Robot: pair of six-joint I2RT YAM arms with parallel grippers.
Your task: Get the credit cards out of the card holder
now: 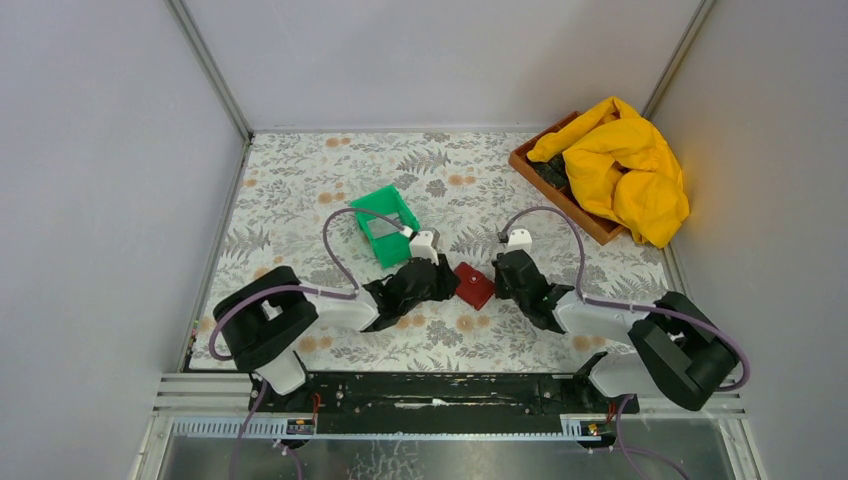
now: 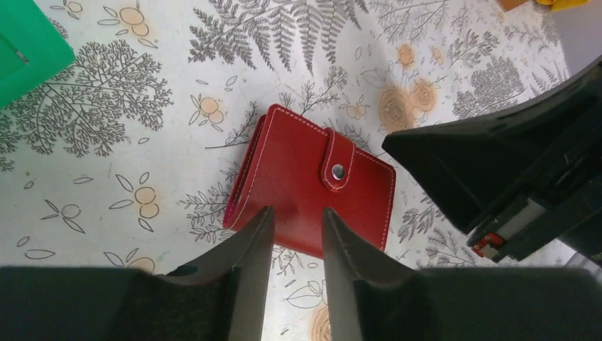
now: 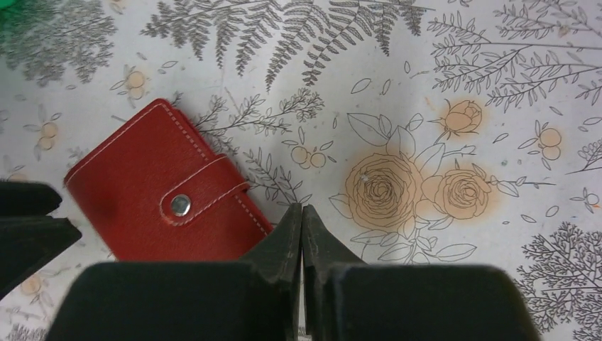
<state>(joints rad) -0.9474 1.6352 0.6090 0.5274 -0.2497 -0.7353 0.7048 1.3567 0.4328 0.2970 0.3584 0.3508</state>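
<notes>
The dark red card holder (image 1: 474, 285) lies flat and snapped shut on the floral tablecloth between my two grippers. It also shows in the left wrist view (image 2: 305, 177) and the right wrist view (image 3: 152, 185), its silver snap stud (image 2: 338, 170) fastened. No credit cards show; they are hidden. My left gripper (image 2: 297, 213) is open by a narrow gap, its tips over the holder's near edge, nothing between them. My right gripper (image 3: 302, 210) is shut and empty, just beside the holder's right edge.
A green plastic bin (image 1: 386, 224) stands behind the left gripper. A wooden tray (image 1: 560, 190) at the back right holds a yellow cloth (image 1: 625, 165). Grey walls enclose the table on three sides.
</notes>
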